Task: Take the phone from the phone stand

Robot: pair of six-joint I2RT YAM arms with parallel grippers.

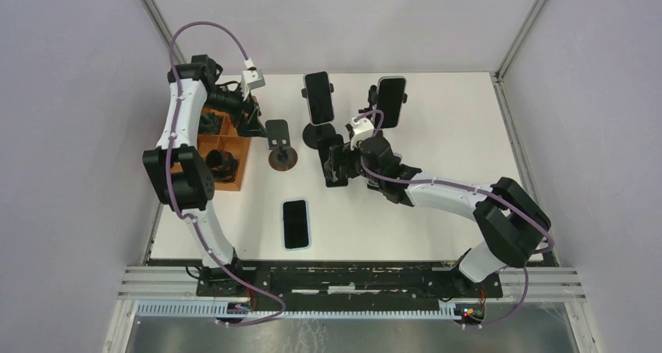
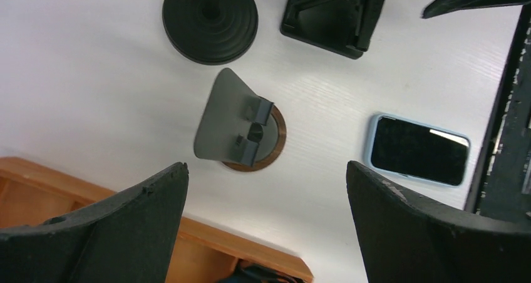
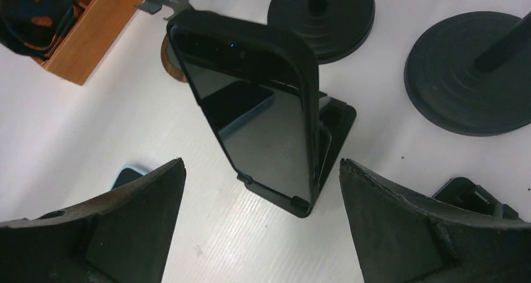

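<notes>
My right pincer point(image 3: 261, 168) spread wide, grasping nothing. Phone point(image 3: 263, 108) centre frame, ahead between fingers, leaning in black stand point(image 3: 339, 117) on table point(image 3: 81, 126). Likely rigid, fairly heavy, glass slick and breakable. Best hold: cased side edges, upper half.

Phones: four, namely blue-cased phone point(image 1: 295, 224), black-cased phone point(image 3: 263, 114), left raised phone point(image 1: 318, 97), right raised phone point(image 1: 391, 101)
Phone stands: five, namely first round-based stand point(image 3: 321, 10), second round-based stand point(image 3: 469, 76), grey plate stand point(image 2: 241, 126), first low black stand point(image 3: 335, 129), second low black stand
Wooden box point(image 1: 226, 154): one
Arms: two
Tools: two, namely left tool point(image 2: 266, 167), right tool point(image 3: 262, 161)
Surface point(image 1: 437, 236): one
</notes>
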